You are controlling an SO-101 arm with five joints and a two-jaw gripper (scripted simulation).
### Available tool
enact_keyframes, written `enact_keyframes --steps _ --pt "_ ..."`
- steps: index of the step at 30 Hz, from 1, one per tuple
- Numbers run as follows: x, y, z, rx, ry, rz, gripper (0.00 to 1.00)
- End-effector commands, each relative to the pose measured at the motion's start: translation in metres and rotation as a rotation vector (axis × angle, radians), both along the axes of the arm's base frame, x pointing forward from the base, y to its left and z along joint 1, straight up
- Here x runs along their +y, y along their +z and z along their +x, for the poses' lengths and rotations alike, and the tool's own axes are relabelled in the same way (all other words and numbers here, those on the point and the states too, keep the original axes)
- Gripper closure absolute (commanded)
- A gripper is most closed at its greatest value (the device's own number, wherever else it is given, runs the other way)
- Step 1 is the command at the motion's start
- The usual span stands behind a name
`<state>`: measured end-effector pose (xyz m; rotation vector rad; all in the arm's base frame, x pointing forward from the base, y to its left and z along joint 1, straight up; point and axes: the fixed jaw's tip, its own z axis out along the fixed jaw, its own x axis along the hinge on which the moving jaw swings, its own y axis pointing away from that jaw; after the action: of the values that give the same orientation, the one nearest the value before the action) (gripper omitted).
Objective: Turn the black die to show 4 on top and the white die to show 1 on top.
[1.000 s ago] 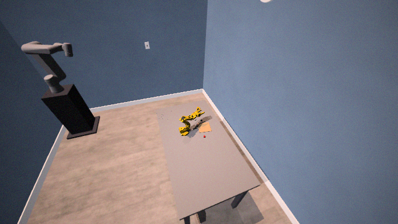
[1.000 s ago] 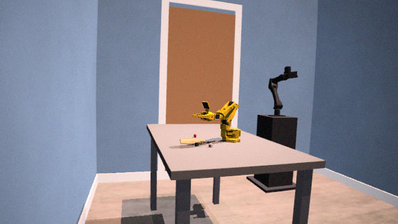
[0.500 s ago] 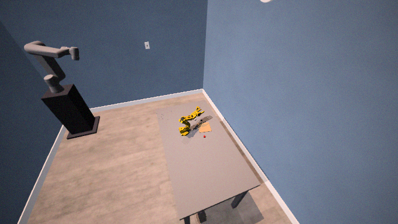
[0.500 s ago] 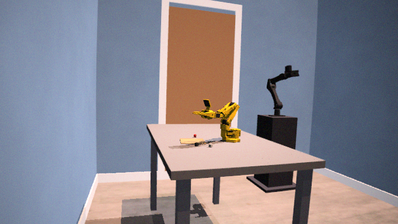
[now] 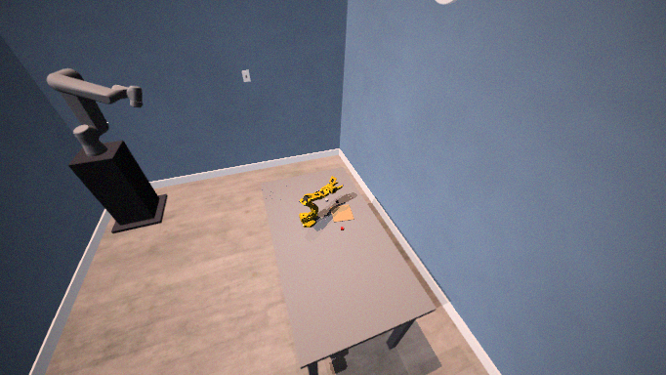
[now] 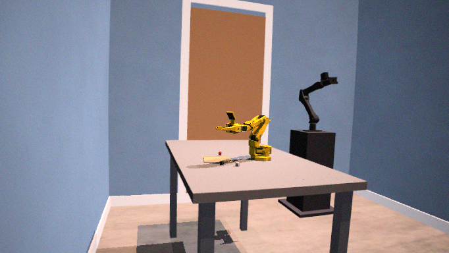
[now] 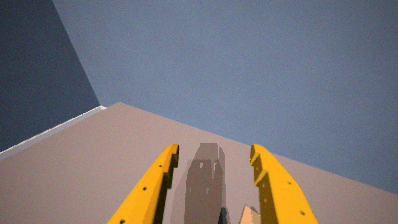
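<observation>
Above the surface, the fingers are hanging parted and empty; the arm is likely starting, needing to be lowered toward the black die.

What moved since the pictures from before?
The big arm on the black stand swung its end rightward in both room views. The yellow arm's pincer rose a little. Nothing was grabbed or let go. The black die, white die, red die and mat stayed put.
</observation>
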<state>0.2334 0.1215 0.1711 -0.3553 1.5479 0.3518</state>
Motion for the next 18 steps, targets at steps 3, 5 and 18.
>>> enact_keyframes --steps 3,5,18 --pt "0.010 0.012 0.012 0.061 0.013 -0.026 0.75" --pt "0.012 0.012 0.015 0.104 0.015 -0.044 0.75" --pt "0.022 0.009 0.027 0.379 0.023 -0.167 0.75"
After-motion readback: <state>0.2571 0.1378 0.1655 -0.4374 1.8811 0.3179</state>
